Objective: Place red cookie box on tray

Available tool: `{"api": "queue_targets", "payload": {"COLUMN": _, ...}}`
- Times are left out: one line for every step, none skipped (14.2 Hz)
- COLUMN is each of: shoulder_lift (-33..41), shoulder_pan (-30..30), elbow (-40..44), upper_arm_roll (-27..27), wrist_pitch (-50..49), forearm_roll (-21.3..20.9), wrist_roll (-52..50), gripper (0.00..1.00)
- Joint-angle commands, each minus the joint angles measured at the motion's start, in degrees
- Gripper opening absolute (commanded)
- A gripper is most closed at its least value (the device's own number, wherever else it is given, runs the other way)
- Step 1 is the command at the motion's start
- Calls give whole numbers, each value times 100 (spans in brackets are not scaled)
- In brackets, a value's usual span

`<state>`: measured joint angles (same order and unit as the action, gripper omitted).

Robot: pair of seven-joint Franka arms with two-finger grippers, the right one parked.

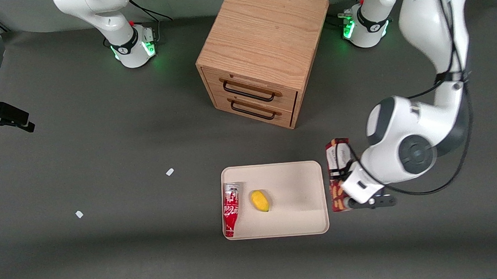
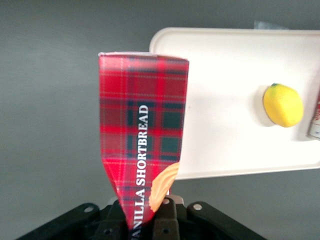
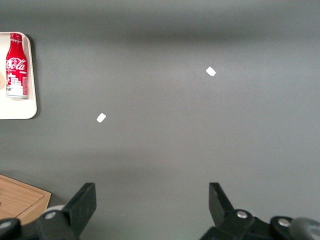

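The left arm's gripper [image 2: 145, 220] pinches one end of the slim red tartan cookie box [image 2: 143, 135], holding it above the grey table [image 1: 103, 165] just beside the flat beige rectangular tray [image 1: 294, 175], on the working arm's side. On the tray lie a yellow lemon [image 1: 260, 200] and a red-and-white soda bottle [image 1: 231, 208].

We count one box [image 1: 337, 160] in one gripper [image 1: 342, 190], one tray [image 1: 305, 222], one bottle [image 1: 231, 209], one lemon [image 1: 260, 201], one cabinet [image 1: 264, 48] with two drawers, two paper scraps [image 1: 170, 172].
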<state>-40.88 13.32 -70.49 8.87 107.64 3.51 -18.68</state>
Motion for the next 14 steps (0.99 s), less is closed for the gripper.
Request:
{"api": "queue_targets", "payload": {"shoulder_lift": -542, "shoulder_pan": 302, "elbow": 404, "upper_arm_roll": -87, "wrist_pitch": 317, "forearm_roll": -122, "wrist_roll": -179, "gripper": 0}}
{"api": "queue_targets", "payload": {"shoulder_lift": -709, "shoulder_pan": 364, "elbow": 396, "upper_arm_roll": -96, "wrist_pitch": 536, "forearm_roll": -131, "wrist_roll": -188, "gripper": 0}}
{"api": "queue_targets", "payload": {"shoulder_lift": -832, "shoulder_pan": 486, "elbow": 396, "upper_arm_roll": -122, "wrist_pitch": 721, "forearm_roll": -183, "wrist_roll": -258, "gripper": 0}}
{"api": "queue_targets", "payload": {"shoulder_lift": -929, "shoulder_pan": 522, "elbow": 387, "upper_arm_roll": -131, "wrist_pitch": 801, "forearm_roll": -288, "wrist_roll": -337, "gripper": 0}}
{"api": "queue_targets", "payload": {"shoulder_lift": -983, "shoulder_pan": 531, "elbow": 369, "upper_arm_roll": -131, "wrist_pitch": 837, "forearm_roll": -376, "wrist_roll": -372, "gripper": 0}}
{"api": "queue_targets", "payload": {"shoulder_lift": -1009, "shoulder_pan": 531, "elbow": 369, "upper_arm_roll": -131, "wrist_pitch": 846, "forearm_roll": -386, "wrist_roll": -382, "gripper": 0}}
{"api": "queue_targets", "payload": {"shoulder_lift": -1036, "shoulder_pan": 531, "elbow": 369, "upper_arm_roll": -140, "wrist_pitch": 864, "forearm_roll": -386, "wrist_roll": -399, "gripper": 0}}
{"api": "queue_targets", "payload": {"shoulder_lift": -1053, "shoulder_pan": 531, "elbow": 343, "upper_arm_roll": -140, "wrist_pitch": 986, "forearm_roll": -394, "wrist_roll": -425, "gripper": 0}}
{"api": "queue_targets", "payload": {"shoulder_lift": -1071, "shoulder_pan": 531, "elbow": 308, "upper_arm_roll": -140, "wrist_pitch": 1083, "forearm_roll": -395, "wrist_roll": -452, "gripper": 0}}
{"api": "queue_targets", "payload": {"shoulder_lift": -1088, "shoulder_pan": 523, "elbow": 308, "upper_arm_roll": -158, "wrist_pitch": 1101, "forearm_roll": -386, "wrist_roll": -452, "gripper": 0}}
{"api": "queue_targets", "payload": {"shoulder_lift": -1089, "shoulder_pan": 523, "elbow": 308, "upper_arm_roll": -184, "wrist_pitch": 1136, "forearm_roll": -386, "wrist_roll": -461, "gripper": 0}}
{"api": "queue_targets", "payload": {"shoulder_lift": -1089, "shoulder_pan": 514, "elbow": 299, "upper_arm_roll": -184, "wrist_pitch": 1180, "forearm_roll": -386, "wrist_roll": -461, "gripper": 0}}
{"api": "queue_targets", "payload": {"shoulder_lift": -1089, "shoulder_pan": 514, "elbow": 299, "upper_arm_roll": -184, "wrist_pitch": 1189, "forearm_roll": -386, "wrist_roll": -461, "gripper": 0}}
{"api": "queue_targets", "payload": {"shoulder_lift": -1089, "shoulder_pan": 514, "elbow": 299, "upper_arm_roll": -184, "wrist_pitch": 1189, "forearm_roll": -377, "wrist_roll": -461, "gripper": 0}}
